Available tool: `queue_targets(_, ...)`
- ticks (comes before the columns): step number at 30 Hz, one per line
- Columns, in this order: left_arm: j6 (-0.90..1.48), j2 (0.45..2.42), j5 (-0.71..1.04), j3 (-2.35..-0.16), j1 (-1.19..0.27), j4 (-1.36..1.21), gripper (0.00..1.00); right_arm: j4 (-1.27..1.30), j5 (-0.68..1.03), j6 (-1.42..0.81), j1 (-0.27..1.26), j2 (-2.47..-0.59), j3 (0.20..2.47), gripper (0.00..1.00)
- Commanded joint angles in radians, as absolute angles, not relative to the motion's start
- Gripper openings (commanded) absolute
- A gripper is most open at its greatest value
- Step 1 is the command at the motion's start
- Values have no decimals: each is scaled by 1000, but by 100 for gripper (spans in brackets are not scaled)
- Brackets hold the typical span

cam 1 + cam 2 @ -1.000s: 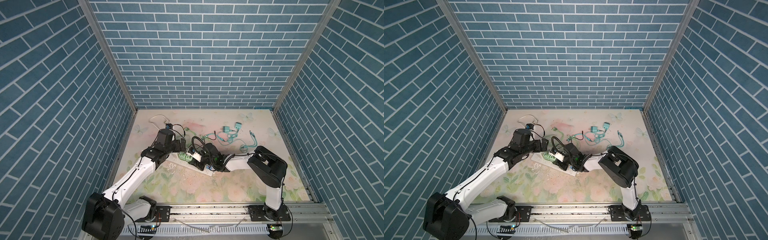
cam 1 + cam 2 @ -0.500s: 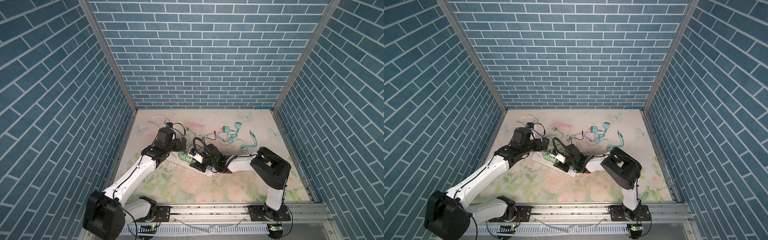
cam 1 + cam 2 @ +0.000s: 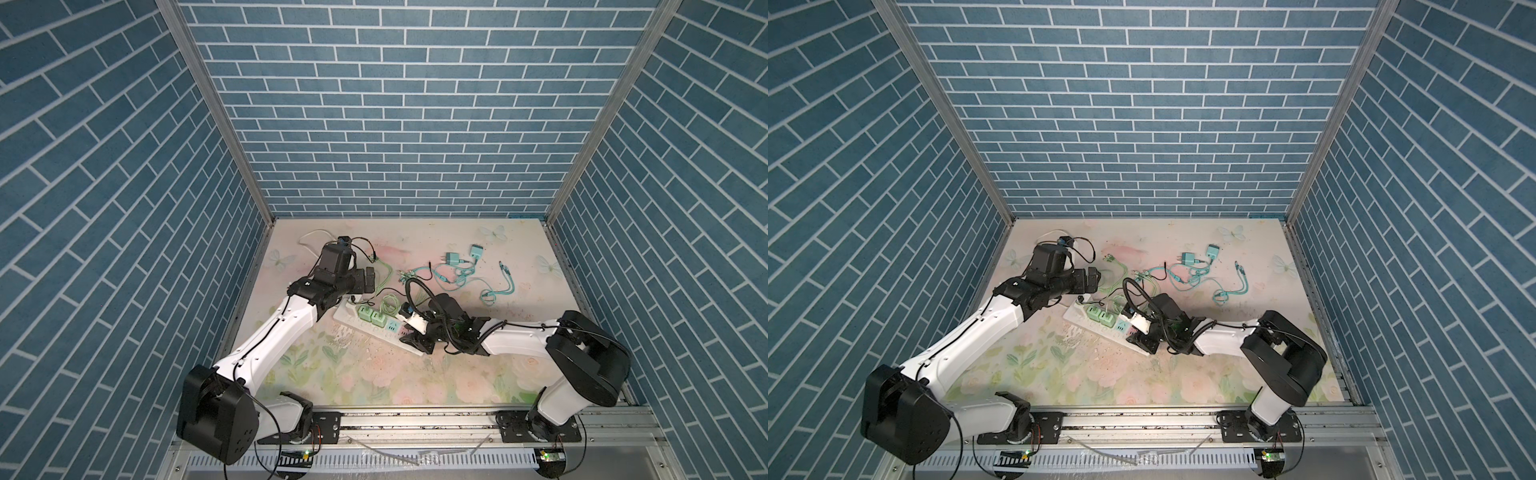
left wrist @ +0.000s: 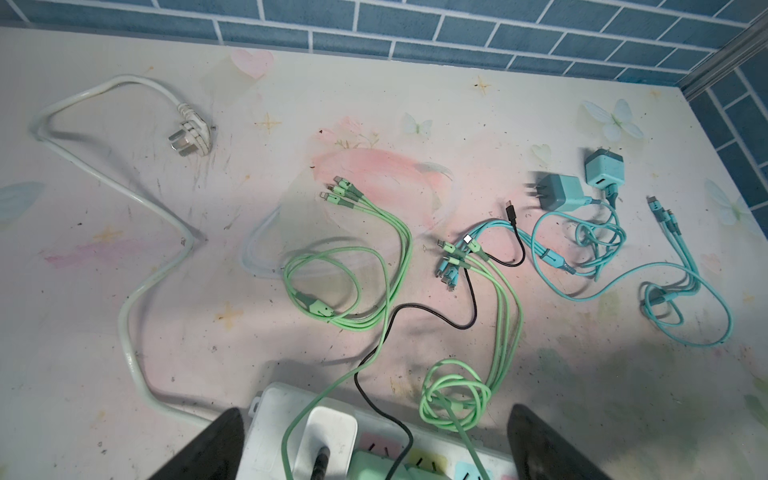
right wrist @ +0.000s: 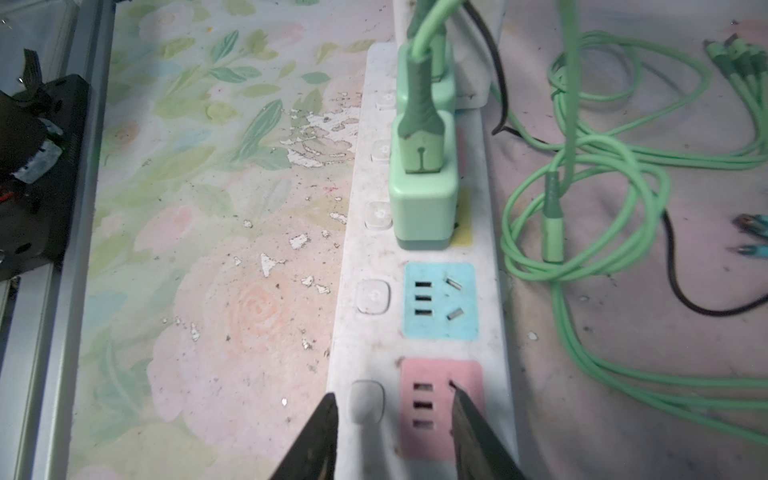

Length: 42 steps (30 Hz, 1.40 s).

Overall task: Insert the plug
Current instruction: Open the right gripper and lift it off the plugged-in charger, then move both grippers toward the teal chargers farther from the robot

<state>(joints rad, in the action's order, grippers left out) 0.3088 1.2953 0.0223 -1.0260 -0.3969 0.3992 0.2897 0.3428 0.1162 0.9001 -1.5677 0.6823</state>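
My right gripper (image 5: 391, 392) has backed off along the power strip (image 5: 365, 345) toward its near right end. Its jaws have spread since a second ago and now stand apart, gripping nothing. One finger (image 5: 320, 444) hangs just off the strip's near edge. The other finger (image 5: 478, 436) hangs over the pink socket (image 5: 424, 372).

The plug (image 5: 419, 208), a green charger block, sits upright in the yellow socket (image 5: 464, 237) and looks seated as far as I can see. The blue socket (image 5: 440, 328) lies bare between the plug and my fingers. A second green charger (image 3: 365, 314) stands just beyond the plug, and a white adapter (image 4: 328, 432) stands at the strip's far left end.

My left gripper (image 4: 374, 407) hovers there with its jaws spread wide, well above the adapter, about where it was a second ago.

On the strip's near side the floral mat (image 3: 374, 374) runs bare to the front rail (image 5: 54, 332). On the far side, green cable loops (image 5: 555, 216) crowd against the strip's edge. Two teal chargers (image 3: 453, 258) lie unplugged, close together at the far right.
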Motion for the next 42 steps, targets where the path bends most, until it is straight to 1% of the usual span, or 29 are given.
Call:
queue_targets(1,249,1346,22,-1100,-397,464,100,266,311,61,845,-1487,649,45)
queue_targets(3,240,1394,10,-1148,-406,474,100,238,238,2,788,-1453,650,48)
queue_targets(4,239,1417,3,-1173,-412,481,100,232,209,-30,758,-1441,650,52)
queue_targets(9,249,1578,-18,-1307,-475,492,100,224,149,-214,567,-1360,643,52)
queue_targets(14,271,1785,-46,-1497,-559,523,100,81,25,-350,440,-1382,745,52)
queue_targets(18,272,1971,-5,-1665,-608,509,100,67,25,-472,313,-1426,783,52)
queue_targets(24,201,2195,2,-1897,-685,451,100,109,105,-562,173,-1522,834,50)
queue_targets(26,212,2264,2,-1972,-694,439,99,117,153,-567,151,-1565,864,47)
queue_targets(29,263,2359,-26,-2084,-701,422,97,145,181,-580,145,-1597,877,47)
queue_targets(31,295,2407,-39,-2115,-703,375,96,152,194,-581,145,-1602,876,46)
queue_targets(35,366,2509,-60,-2207,-707,326,94,159,197,-576,145,-1569,854,46)
queue_targets(42,419,2684,-101,-2438,-731,356,91,165,200,-552,143,-1483,798,45)
